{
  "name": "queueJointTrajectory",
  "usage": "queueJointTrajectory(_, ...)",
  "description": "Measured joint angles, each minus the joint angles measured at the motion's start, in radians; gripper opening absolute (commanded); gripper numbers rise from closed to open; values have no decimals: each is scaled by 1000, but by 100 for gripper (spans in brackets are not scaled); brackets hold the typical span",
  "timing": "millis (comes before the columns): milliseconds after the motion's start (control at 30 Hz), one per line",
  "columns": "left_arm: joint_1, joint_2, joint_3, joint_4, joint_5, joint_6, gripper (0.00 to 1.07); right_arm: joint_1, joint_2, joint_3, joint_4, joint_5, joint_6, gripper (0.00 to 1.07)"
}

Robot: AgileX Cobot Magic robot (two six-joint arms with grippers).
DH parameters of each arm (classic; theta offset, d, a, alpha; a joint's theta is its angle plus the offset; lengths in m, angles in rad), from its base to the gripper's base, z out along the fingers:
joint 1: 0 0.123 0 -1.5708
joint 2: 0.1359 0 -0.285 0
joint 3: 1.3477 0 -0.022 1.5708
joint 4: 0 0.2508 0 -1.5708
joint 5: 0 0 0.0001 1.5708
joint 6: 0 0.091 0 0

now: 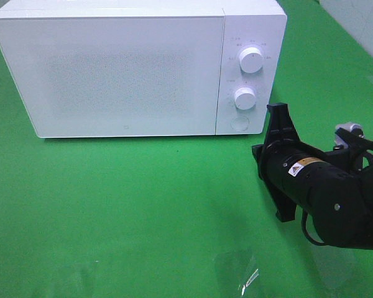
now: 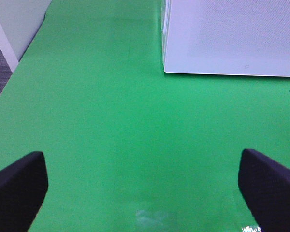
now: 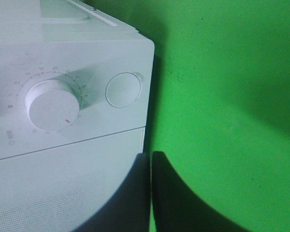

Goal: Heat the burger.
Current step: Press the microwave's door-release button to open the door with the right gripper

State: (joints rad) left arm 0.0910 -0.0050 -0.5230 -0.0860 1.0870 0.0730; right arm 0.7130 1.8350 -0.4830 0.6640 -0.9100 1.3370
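The burger is out of view in all three frames. A white microwave [image 1: 124, 68] stands at the back of the green table with its door closed. My right gripper [image 1: 278, 110] is shut with nothing in it, just right of the microwave's lower right corner, near the round button [image 1: 239, 123]. In the right wrist view the closed fingers [image 3: 151, 162] point at the microwave's [image 3: 63, 63] corner, below its knob [image 3: 53, 105] and button [image 3: 123, 89]. My left gripper [image 2: 142, 191] is open over bare green cloth, its fingers [image 2: 19, 188] spread wide, with the microwave [image 2: 232, 36] ahead.
Two white knobs [image 1: 252, 60] [image 1: 244, 98] sit on the microwave's right panel. A white panel [image 2: 14, 24] and the table's edge lie beside the left arm. A glossy clear patch [image 1: 248, 279] shows near the front edge. A pale object [image 1: 360, 25] stands at the back right.
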Motion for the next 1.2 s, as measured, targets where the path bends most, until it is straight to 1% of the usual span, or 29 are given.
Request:
queueJointTrajectory(133, 0, 0, 0, 0, 0, 0, 100, -22, 27, -29, -34, 2, 28, 0)
queueJointTrajectory(167, 0, 0, 0, 0, 0, 0, 100, -45, 46, -48, -67, 3, 62, 0)
queueJointTrajectory(200, 0, 0, 0, 0, 0, 0, 100, -45, 46, -48, -67, 3, 62, 0)
queueJointTrajectory(233, 0, 0, 0, 0, 0, 0, 100, -71, 63, -68, -104, 4, 90, 0)
queueJointTrajectory(267, 0, 0, 0, 0, 0, 0, 100, -71, 63, -68, -104, 4, 90, 0)
queueJointTrajectory(333, 0, 0, 0, 0, 0, 0, 100, -120, 92, -114, -167, 5, 141, 0)
queueJointTrajectory(400, 0, 0, 0, 0, 0, 0, 100, -120, 92, -114, -167, 5, 141, 0)
queueJointTrajectory(467, 0, 0, 0, 0, 0, 0, 100, -149, 117, -154, -200, 18, 148, 0)
queueJointTrajectory(567, 0, 0, 0, 0, 0, 0, 100, -156, 123, -166, -206, 24, 154, 0)
queueJointTrajectory(733, 0, 0, 0, 0, 0, 0, 100, -183, 163, -216, -219, 46, 190, 0)
queueJointTrajectory(1200, 0, 0, 0, 0, 0, 0, 100, -184, 251, -305, -222, 52, 223, 0)
